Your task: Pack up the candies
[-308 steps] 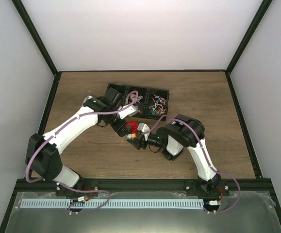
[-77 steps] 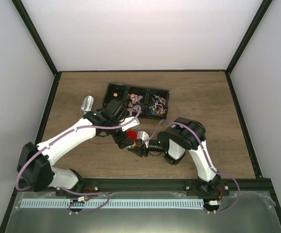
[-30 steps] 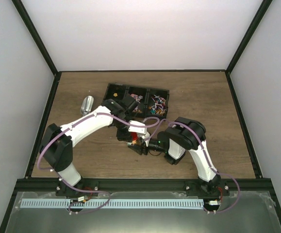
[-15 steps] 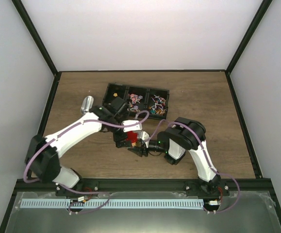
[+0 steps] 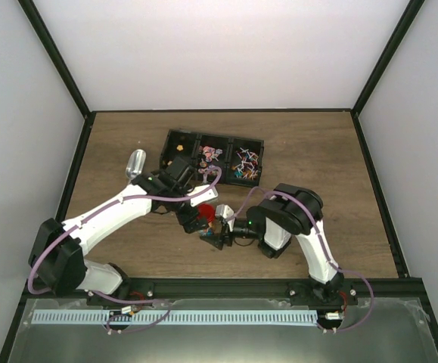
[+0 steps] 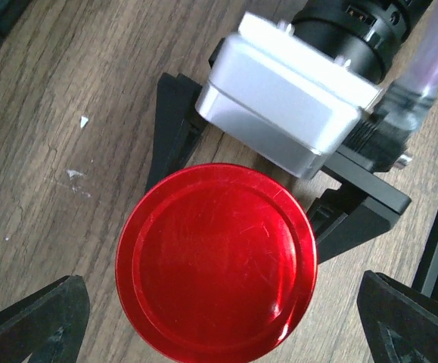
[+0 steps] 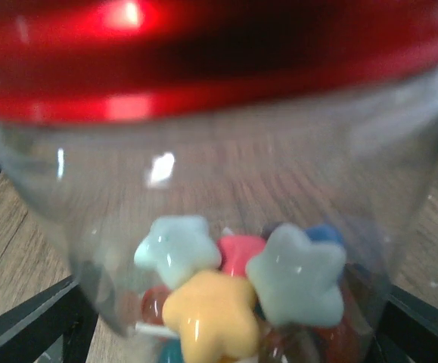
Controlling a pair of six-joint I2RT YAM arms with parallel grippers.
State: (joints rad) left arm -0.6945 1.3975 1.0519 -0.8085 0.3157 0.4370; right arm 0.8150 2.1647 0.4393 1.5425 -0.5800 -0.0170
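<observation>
A clear jar (image 7: 226,204) with the round red lid (image 6: 217,261) on top holds star-shaped candies (image 7: 203,310) in pale blue, yellow and pink. My right gripper (image 7: 226,333) is open around the jar, its black fingers (image 6: 175,132) on either side of it. My left gripper (image 6: 219,333) is open above the lid, its fingertips (image 6: 33,321) wide apart and clear of the rim. In the top view the lid (image 5: 206,215) sits between the left gripper (image 5: 198,221) and the right gripper (image 5: 215,236). More loose candies (image 5: 243,162) lie in the black tray (image 5: 175,141).
The silvery metal scoop (image 5: 135,162) lies on the wooden table left of the tray. The tray has three compartments, with candies in the middle (image 5: 211,154) and right ones. Black frame rails border the table.
The left arm has swung and turned its wrist and now hovers open over the lidded jar. The right gripper has stayed nearly still with the jar.
</observation>
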